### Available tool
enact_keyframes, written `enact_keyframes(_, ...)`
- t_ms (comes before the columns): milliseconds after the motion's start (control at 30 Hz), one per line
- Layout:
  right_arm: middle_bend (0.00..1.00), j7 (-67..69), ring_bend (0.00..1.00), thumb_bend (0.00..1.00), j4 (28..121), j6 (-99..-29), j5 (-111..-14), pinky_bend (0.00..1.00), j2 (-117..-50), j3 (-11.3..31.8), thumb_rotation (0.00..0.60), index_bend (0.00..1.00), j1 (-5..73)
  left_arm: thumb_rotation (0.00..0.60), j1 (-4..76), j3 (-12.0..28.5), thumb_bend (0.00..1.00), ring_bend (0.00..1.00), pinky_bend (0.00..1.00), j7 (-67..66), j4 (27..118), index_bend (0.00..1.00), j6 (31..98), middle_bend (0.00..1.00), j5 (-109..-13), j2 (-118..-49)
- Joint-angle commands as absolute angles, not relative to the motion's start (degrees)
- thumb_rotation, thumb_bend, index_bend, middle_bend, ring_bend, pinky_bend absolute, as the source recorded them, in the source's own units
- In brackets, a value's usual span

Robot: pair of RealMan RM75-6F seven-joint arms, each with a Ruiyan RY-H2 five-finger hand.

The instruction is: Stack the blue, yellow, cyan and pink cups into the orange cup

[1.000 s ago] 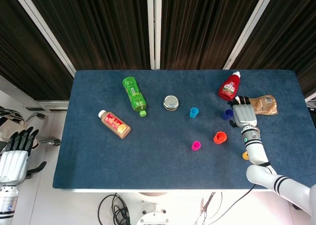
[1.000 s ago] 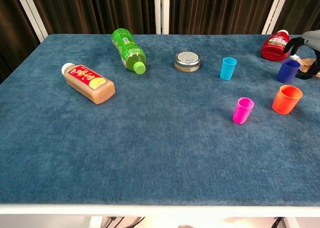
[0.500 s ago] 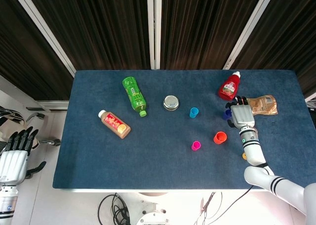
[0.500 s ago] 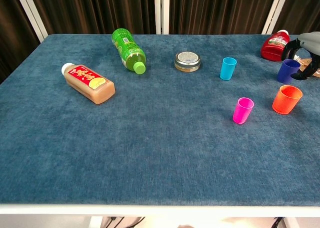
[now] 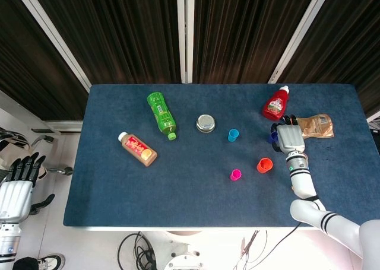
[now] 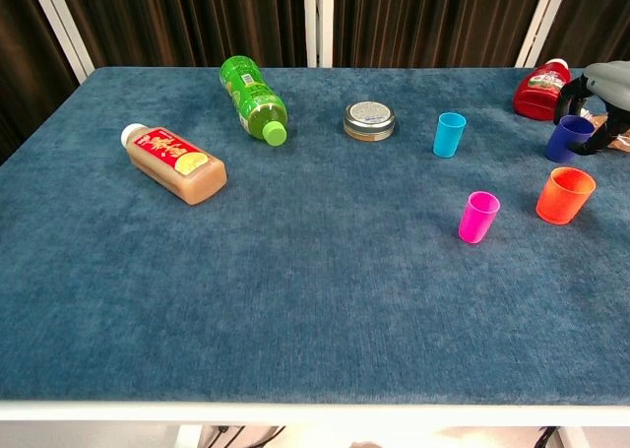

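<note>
Bright even overhead light, soft faint shadows, sharp focus, no glare, dark curtains behind

On the blue surface (image 6: 295,300) lay a green bottle (image 5: 161,114), a brown bottle with a white cap (image 5: 138,149) (both on their sides), a round metal tin (image 5: 205,123), a red bottle (image 5: 276,104) and a tan packet (image 5: 316,126).

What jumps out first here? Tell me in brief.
The right hand closing around the blue cup at the table's far right, just behind the orange cup. Next, the bright pink cup and cyan cup standing mid-table, and the green bottle lying at the back, left of centre.
</note>
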State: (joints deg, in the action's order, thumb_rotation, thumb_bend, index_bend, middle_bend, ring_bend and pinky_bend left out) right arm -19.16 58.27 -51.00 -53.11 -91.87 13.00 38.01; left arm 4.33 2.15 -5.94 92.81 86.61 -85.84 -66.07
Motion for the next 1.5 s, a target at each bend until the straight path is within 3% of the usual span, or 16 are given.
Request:
enact_keyframes(33,0.45,-18.98,0.11,0.33,58.26,-51.21,-53.35,0.00,-91.92,13.15,0.600,0.48,37.91,0.600,4.30,2.17,0.16,0.00,0.00,-5.83,92.79,0.06,86.65,0.01,-85.85,-66.07)
enact_keyframes(233,0.46,-17.86,0.11,0.33,63.49,-54.73,-56.33,0.00,-88.87,14.21,0.600,0.50,37.48,0.600,4.09,2.16,0.16,0.00,0.00,-5.49,92.64,0.06,86.80,0.01,-85.70,-66.01)
enact_keyframes(467,0.47,-18.92,0.11,0.33,79.04,-61.76,-60.92,0.00,-79.90,15.47,0.600,0.51,35.50,0.600,4.10,2.24,0.16,0.00,0.00,-5.58,92.78,0.06,87.00,0.01,-85.98,-66.00)
enact_keyframes(800,0.48,-20.94,0.11,0.33,95.99,-62.51,-65.84,0.00,-70.07,9.93,0.600,0.52,31.52,0.600,4.13,2.12,0.16,0.00,0.00,-6.47,93.22,0.06,87.01,0.01,-86.30,-66.17)
enact_keyframes(1100,0.48,-23.37,0.11,0.33,98.21,-61.04,-66.45,0.00,-69.42,6.40,0.600,0.52,30.71,0.600,3.72,1.86,0.16,0.00,0.00,-6.53,93.27,0.06,87.43,0.01,-86.52,-66.16)
enact_keyframes(1500,0.48,-26.98,0.12,0.33,98.23,-59.17,-62.23,0.00,-70.03,5.36,0.600,0.52,31.44,0.600,3.74,1.74,0.16,0.00,0.00,-5.51,92.93,0.06,87.03,0.01,-86.59,-66.01)
